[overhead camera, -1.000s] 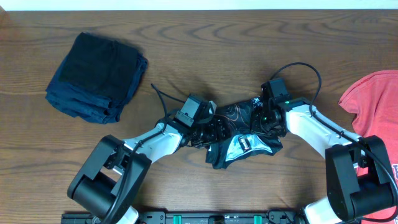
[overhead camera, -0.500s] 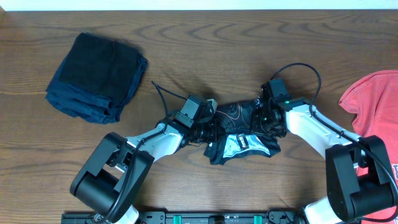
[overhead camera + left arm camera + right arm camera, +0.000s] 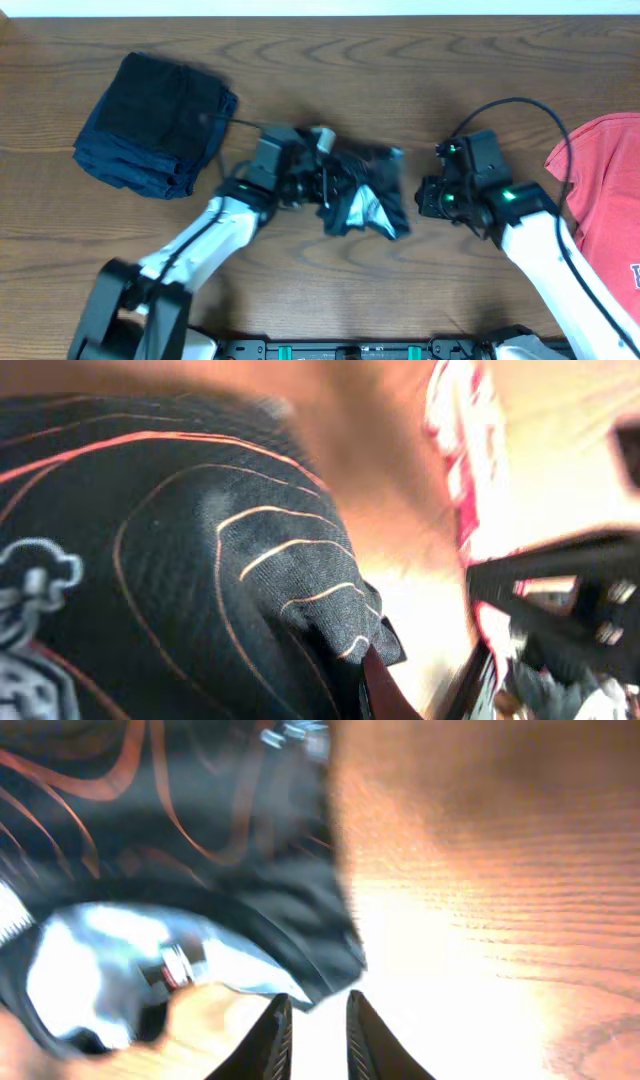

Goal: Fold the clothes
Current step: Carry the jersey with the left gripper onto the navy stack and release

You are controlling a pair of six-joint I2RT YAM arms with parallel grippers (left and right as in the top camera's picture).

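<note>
The black jersey (image 3: 365, 190) with thin orange lines hangs from my left gripper above the table's middle. My left gripper (image 3: 322, 186) is shut on its left side. In the left wrist view the jersey (image 3: 200, 560) fills the left half of the picture and folds over one dark fingertip (image 3: 385, 695). To the right of the jersey, clear of it, my right gripper (image 3: 425, 197) stands slightly open. Its two fingers (image 3: 272, 1035) have only bare table between them, and the jersey's hem (image 3: 300, 950) hangs just ahead. The coral-red T-shirt (image 3: 600, 170) lies at the right edge.
A folded pile of dark blue cloth (image 3: 155, 125) sits at the back left. Bare wooden table (image 3: 400, 80) stretches behind the arms. A black cable (image 3: 520, 110) loops above the right arm.
My left gripper closed on the jersey and lifted it toward the back. My right gripper let go of the jersey, opened a little and drew back to the right.
</note>
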